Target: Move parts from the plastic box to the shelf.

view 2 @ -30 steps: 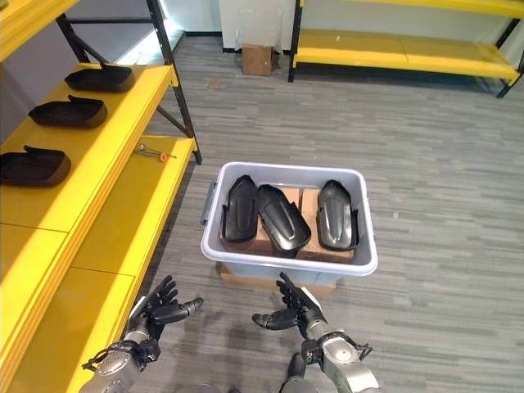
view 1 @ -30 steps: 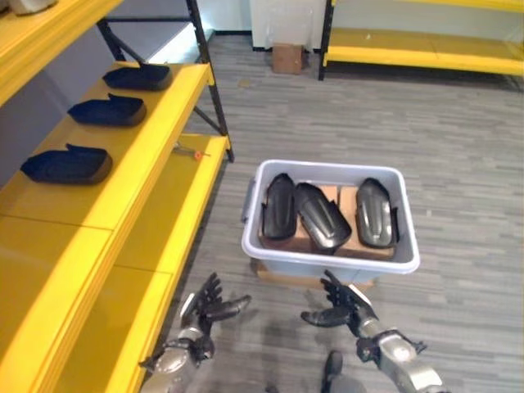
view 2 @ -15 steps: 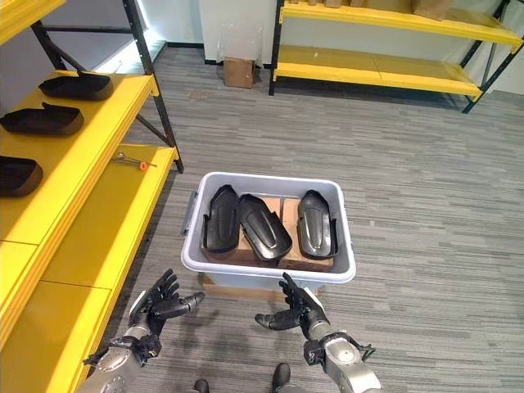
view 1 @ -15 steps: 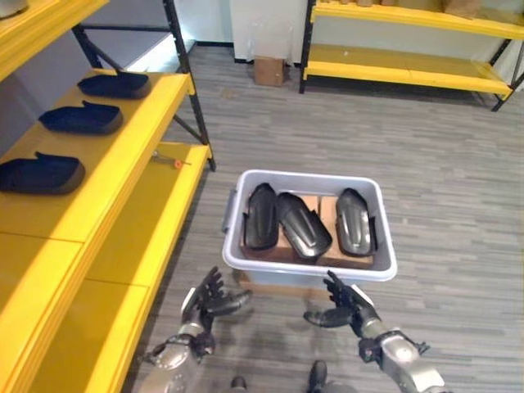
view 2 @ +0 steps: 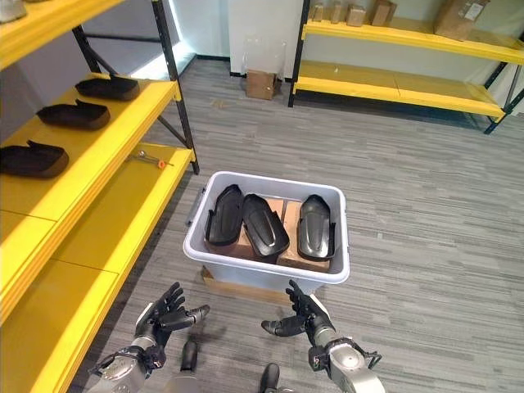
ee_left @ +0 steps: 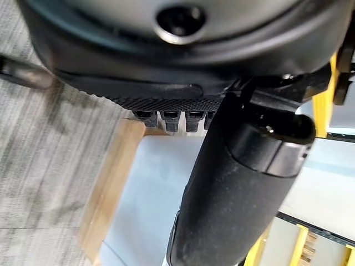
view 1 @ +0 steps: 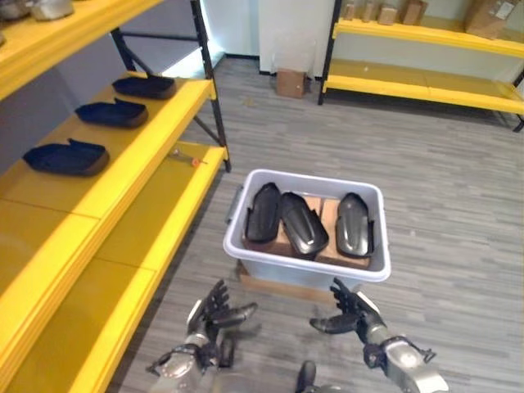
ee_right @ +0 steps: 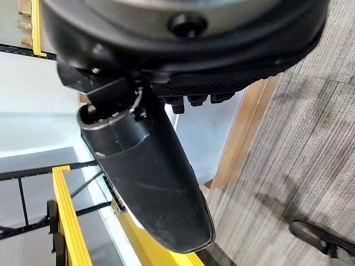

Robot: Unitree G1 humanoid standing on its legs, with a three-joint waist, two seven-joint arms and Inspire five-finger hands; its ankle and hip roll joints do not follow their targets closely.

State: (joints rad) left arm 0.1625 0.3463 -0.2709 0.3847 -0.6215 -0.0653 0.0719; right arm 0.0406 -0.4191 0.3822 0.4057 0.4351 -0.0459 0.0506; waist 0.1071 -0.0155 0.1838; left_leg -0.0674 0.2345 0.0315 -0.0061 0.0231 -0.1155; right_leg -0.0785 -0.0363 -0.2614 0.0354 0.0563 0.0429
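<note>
3 black parts point(view 1: 304, 223) lie side by side in the grey plastic box point(view 1: 304, 268) on the floor; 3 more sit on the yellow shelf point(view 1: 123, 168). Left hand point(view 1: 214, 309) and right hand point(view 1: 354, 311) hover near the box's near wall, fingers spread, holding nothing

Setting: warehouse or industrial storeroom with racking.

Yellow shelf point(view 1: 123, 176) decks on dark steel uprights point(view 1: 214, 98) run along the left side; a second yellow rack point(view 2: 393, 86) stands against the far wall, carrying cardboard boxes point(view 2: 454, 15). Black moulded parts point(view 1: 65, 157) sit in a row on the left shelf. Grey plank-pattern floor point(view 1: 442, 180). A grey plastic box point(view 1: 307, 262) with more black parts point(view 1: 303, 225) rests on a low wooden board point(view 2: 237, 288). A small cardboard carton point(view 1: 290, 83) stands by the white far wall.
</note>
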